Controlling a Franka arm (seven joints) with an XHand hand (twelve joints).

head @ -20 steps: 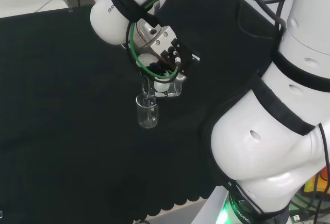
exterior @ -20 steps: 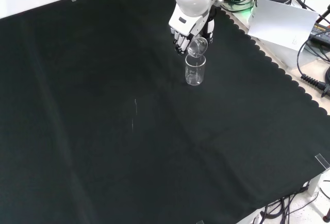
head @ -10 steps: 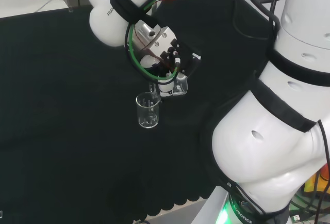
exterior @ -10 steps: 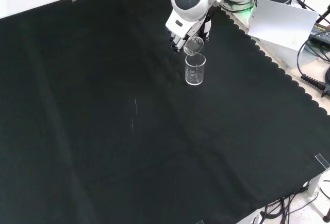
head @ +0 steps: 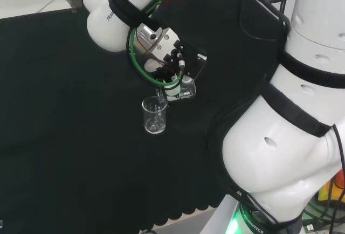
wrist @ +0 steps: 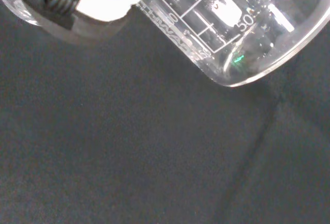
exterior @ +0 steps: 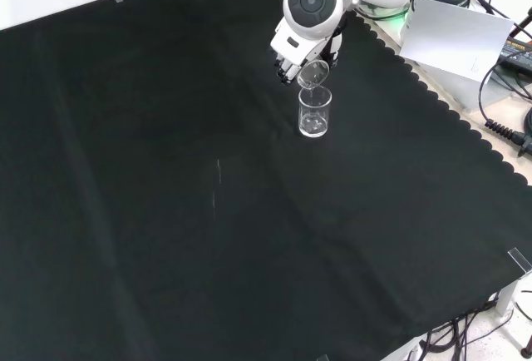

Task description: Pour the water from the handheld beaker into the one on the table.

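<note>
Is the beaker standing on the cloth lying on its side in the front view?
No, the beaker on the cloth stands upright with its mouth up, just below the tilted beaker held in the hand.

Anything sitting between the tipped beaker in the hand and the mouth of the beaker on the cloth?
Nothing visible. In the front view the held beaker hangs tilted just above the open beaker on the cloth, with no gap showing between them. The hand grips from behind, and the black cloth around is bare.

standing beaker (exterior: 314,112), open cloth (exterior: 166,211) around
</note>
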